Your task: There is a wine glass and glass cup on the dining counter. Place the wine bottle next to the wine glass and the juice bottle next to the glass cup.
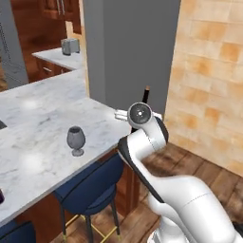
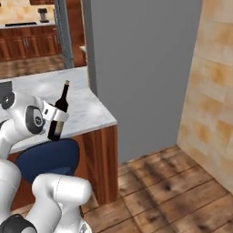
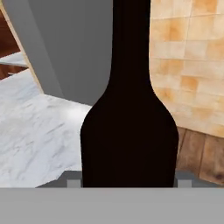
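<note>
With my gripper [image 2: 55, 114] clamped on the body of the wine bottle [image 2: 58, 113], held upright over the dining counter's [image 1: 38, 123] end, well apart from the wine glass [image 1: 75, 140], I judge it rigid, smooth, bottom-heavy: low grip suits.

Wine bottle [image 2: 58, 114]: tall, near-black, tan tip, slightly tilted, lifted off the dining counter [image 1: 42, 118] near its corner end. Wine glass [image 1: 75, 140]: grey translucent goblet, upright on the marble top, well apart from bottle.
</note>
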You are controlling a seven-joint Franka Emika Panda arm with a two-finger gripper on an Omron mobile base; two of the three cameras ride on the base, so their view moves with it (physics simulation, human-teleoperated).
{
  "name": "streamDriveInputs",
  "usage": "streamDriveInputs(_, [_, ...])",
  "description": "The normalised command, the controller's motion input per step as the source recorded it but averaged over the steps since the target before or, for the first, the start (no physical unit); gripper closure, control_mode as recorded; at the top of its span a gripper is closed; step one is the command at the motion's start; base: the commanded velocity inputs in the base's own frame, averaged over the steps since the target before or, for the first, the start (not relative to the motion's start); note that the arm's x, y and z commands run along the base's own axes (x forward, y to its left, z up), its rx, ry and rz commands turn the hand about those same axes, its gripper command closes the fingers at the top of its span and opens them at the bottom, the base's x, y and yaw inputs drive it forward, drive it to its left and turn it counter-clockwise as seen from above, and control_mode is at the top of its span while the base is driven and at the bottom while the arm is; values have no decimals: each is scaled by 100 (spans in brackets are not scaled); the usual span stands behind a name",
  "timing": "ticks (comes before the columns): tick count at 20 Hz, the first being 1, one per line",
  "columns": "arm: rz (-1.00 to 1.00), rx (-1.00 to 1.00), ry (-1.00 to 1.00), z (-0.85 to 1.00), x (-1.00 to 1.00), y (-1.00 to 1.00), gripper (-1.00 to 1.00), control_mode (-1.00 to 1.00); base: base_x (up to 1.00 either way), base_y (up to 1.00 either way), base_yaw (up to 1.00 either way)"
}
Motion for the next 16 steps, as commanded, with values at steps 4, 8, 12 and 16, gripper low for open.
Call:
streamDriveInputs(4, [0, 0, 0, 0, 0, 0, 100, 100, 50, -20, 47])
streamDriveInputs(8, [0, 0, 0, 0, 0, 0, 100, 100, 45, -23, 44])
streamDriveInputs(12, [0, 0, 0, 0, 0, 0, 100, 100, 47, -31, 32])
streamDriveInputs(16, [0, 0, 0, 0, 0, 0, 100, 100, 49, -39, 20])
